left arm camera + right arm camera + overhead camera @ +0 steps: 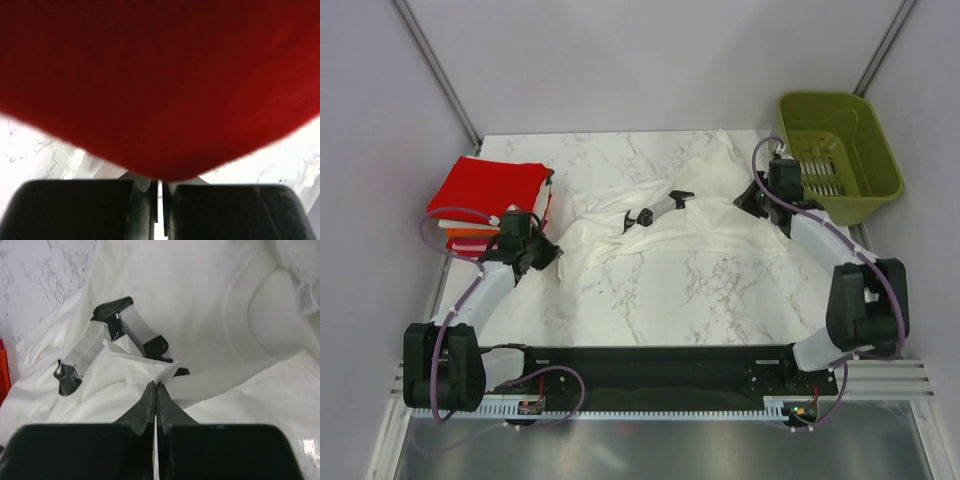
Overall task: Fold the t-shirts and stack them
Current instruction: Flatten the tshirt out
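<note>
White shirt (690,225) crumpled mid-table (720,290). Right gripper (752,197): jaws together, nipping a fold on its right side. Left gripper (545,250): jaws together beside red-topped stack (485,190) at left; any hold unclear.

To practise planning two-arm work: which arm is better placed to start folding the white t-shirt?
Right. The right gripper is shut on an edge of the white t-shirt; the left gripper, also shut, sits beside the red-topped stack.
</note>
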You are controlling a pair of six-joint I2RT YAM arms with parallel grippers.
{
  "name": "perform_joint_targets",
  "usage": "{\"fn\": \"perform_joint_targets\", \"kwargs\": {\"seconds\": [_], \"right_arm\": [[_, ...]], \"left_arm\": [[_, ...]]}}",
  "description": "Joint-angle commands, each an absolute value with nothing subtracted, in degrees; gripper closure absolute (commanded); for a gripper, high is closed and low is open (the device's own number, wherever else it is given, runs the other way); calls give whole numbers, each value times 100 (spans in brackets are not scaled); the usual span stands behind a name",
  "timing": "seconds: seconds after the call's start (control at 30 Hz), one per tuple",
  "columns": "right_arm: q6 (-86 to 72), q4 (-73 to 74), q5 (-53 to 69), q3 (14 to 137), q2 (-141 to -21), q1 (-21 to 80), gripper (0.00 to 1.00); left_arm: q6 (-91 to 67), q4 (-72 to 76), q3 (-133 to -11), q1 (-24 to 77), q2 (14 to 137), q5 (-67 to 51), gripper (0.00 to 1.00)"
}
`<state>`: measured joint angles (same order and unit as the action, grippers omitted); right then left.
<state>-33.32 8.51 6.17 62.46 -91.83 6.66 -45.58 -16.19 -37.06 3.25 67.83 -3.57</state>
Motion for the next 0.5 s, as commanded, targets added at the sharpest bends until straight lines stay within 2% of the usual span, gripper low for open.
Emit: {"fn": "perform_joint_targets", "kwargs": {"seconds": [0.0, 0.2, 0.37, 0.4, 0.43, 0.47], "right_arm": [[-3577, 562, 782, 5337, -8054, 721, 100], [-3261, 1352, 1211, 3642, -5841, 773, 100], [-3724, 1766, 2073, 2568, -4712, 791, 96], [-3796, 1775, 2222, 2297, -4459, 800, 86], [-3832, 1915, 2302, 2224, -4360, 817, 71], [-3858, 2003, 2251, 2180, -4272, 817, 44]], "left_arm": [[-4808, -1688, -3806, 299, 6873, -369, 98], [-4825, -1696, -3771, 299, 6759, -237, 98], [-4764, -1740, -3736, 299, 6557, -88, 97], [-4807, -1732, -3701, 299, 6522, -70, 97], [-4816, -1740, -3683, 299, 6513, -70, 96], [-4816, -1740, -3665, 299, 6487, -88, 96]]}}
